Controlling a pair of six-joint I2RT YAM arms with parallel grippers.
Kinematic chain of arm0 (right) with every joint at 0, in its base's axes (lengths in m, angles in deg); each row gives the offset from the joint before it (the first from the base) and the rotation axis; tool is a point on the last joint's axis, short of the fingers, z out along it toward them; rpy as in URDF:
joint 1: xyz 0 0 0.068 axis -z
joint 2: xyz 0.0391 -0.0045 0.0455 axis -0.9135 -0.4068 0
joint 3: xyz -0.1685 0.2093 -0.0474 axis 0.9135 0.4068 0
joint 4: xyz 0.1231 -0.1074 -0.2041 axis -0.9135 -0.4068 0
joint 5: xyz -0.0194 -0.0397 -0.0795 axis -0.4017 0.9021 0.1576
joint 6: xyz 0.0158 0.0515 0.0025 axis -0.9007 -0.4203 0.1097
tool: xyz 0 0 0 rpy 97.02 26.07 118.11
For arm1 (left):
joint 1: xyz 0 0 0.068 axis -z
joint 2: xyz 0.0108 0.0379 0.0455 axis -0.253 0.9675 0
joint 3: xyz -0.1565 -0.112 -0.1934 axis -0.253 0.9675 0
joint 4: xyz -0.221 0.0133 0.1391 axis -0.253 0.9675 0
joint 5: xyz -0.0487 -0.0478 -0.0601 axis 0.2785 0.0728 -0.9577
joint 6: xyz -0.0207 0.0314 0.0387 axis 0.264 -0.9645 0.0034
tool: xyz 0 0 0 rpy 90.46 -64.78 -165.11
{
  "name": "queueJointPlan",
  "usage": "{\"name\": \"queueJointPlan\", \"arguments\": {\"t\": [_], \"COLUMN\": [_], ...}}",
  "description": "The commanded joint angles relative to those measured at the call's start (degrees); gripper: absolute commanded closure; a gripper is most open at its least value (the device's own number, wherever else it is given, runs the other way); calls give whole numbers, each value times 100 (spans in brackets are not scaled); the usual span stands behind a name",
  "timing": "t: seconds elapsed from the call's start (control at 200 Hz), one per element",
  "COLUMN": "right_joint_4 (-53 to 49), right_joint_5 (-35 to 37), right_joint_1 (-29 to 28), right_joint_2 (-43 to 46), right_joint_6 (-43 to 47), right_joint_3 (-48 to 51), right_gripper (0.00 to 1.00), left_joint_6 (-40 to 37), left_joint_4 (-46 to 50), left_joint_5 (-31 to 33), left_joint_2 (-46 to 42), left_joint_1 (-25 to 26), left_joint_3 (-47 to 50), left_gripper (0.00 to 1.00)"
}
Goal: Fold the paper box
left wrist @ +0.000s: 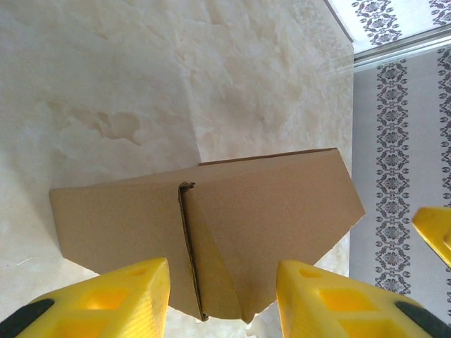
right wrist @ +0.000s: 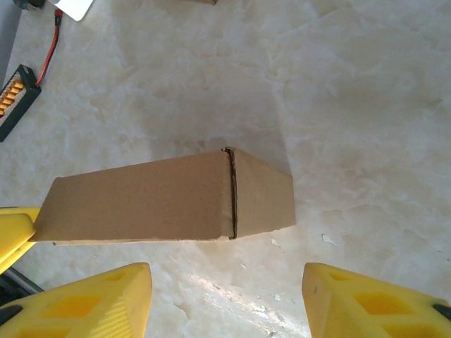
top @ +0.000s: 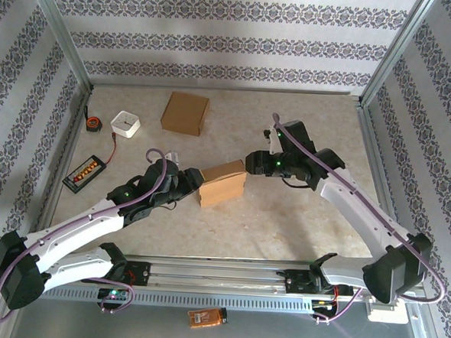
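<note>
The cardboard box (top: 223, 183) looks not fully closed, sitting mid-frame on the desk (top: 299, 219) in the top view. Both the left fingers (left wrist: 127, 299) and right fingers (right wrist: 91, 303) gape, gripping nothing. Best bet is staying at the box and pressing its lid shut.

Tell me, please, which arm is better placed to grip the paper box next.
Probably the left: the left gripper straddles an end of the paper box, while the right gripper hangs short of it.
</note>
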Motion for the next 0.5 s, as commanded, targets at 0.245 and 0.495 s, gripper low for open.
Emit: {"name": "queueJointPlan", "arguments": {"t": [0.245,0.495], "right_joint_4": [441,610], "right_joint_5": [-380,-96], "right_joint_1": [1,-25], "right_joint_2": [-621,-635], "right_joint_6": [-25,109], "right_joint_3": [244,1108], "right_gripper": [52,62], "left_joint_6": [294,652], "left_joint_4": [35,128], "left_joint_5": [-200,-169], "left_joint_2": [49,84], "left_joint_1": [67,287], "left_joint_3": [246,1107], "left_gripper": [58,81]}}
